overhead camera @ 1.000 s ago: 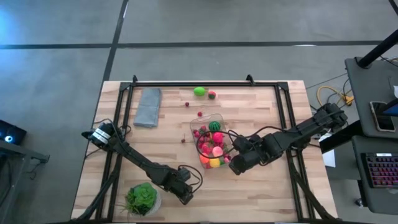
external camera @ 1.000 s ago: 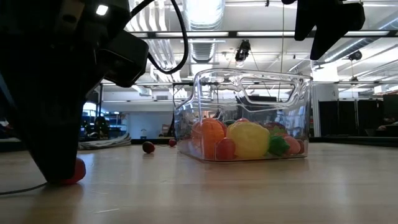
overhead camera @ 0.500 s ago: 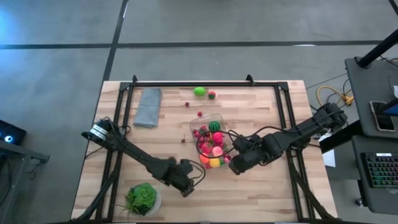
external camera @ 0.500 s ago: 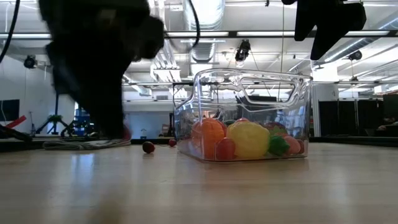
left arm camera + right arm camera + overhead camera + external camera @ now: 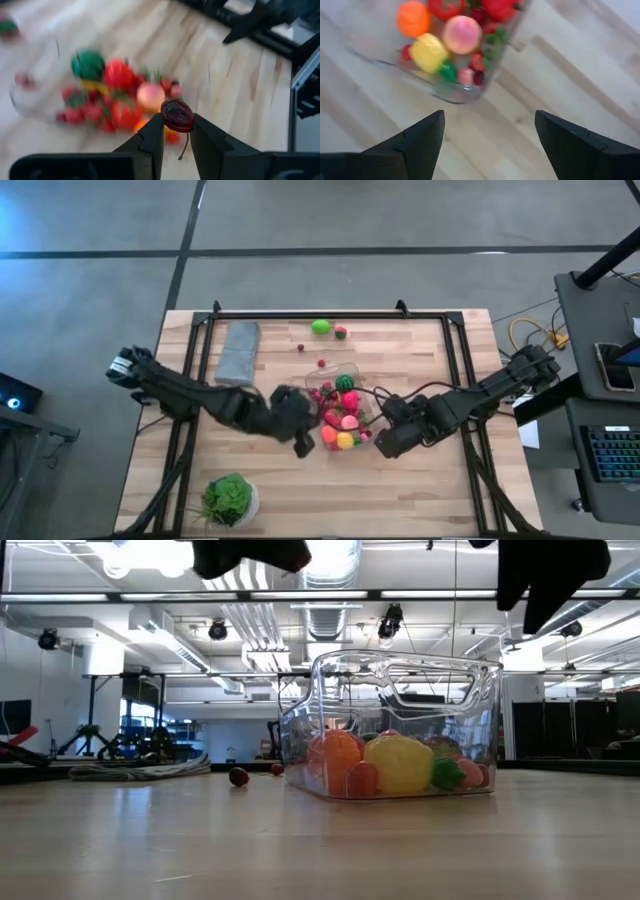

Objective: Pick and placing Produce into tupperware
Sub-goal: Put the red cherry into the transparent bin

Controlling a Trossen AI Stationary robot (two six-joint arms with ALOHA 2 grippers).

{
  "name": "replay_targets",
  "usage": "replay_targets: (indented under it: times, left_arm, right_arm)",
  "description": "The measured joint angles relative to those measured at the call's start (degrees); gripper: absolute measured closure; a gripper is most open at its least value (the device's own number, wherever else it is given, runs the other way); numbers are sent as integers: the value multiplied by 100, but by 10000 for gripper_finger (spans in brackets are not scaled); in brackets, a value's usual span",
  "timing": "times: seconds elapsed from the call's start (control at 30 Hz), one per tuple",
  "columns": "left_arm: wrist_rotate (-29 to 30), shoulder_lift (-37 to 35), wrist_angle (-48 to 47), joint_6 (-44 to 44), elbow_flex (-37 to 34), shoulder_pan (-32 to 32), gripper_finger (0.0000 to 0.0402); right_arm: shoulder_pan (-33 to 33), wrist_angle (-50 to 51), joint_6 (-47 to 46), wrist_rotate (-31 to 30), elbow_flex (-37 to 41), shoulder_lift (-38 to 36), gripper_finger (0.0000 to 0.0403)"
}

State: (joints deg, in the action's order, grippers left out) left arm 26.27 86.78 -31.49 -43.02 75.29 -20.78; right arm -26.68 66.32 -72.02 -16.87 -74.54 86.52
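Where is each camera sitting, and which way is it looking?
High view: above the table, looking straight down on the tupperware, with both arms, the left gripper and the right gripper in sight.
Low view: at table-top height, looking level across the table; dark arm parts hang at the top.
Left wrist view: on the left arm, looking past its fingers, which pinch a red berry.
Right wrist view: on the right arm, looking past its open fingers.
All four views show the tupperware's fruit.

produce (image 5: pixel 340 418) in tupperware (image 5: pixel 352 370); cloth (image 5: pixel 238 352) left
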Motion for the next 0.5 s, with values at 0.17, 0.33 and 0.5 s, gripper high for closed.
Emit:
replay_targets:
  times: [0.17,0.33,0.5]
  left_arm:
    - [-88,4,546,741,0,435,331]
    - [-596,208,556,273,-19,854,285]
    - [-888,472,601,-147,-20,1112,223]
  right_arm:
    - [-18,581,-300,-193,0,-127,101]
    - [-182,1042,-671,-738,0,-514,94]
    - [-271,1332,-916,-1301,0,-1084,86]
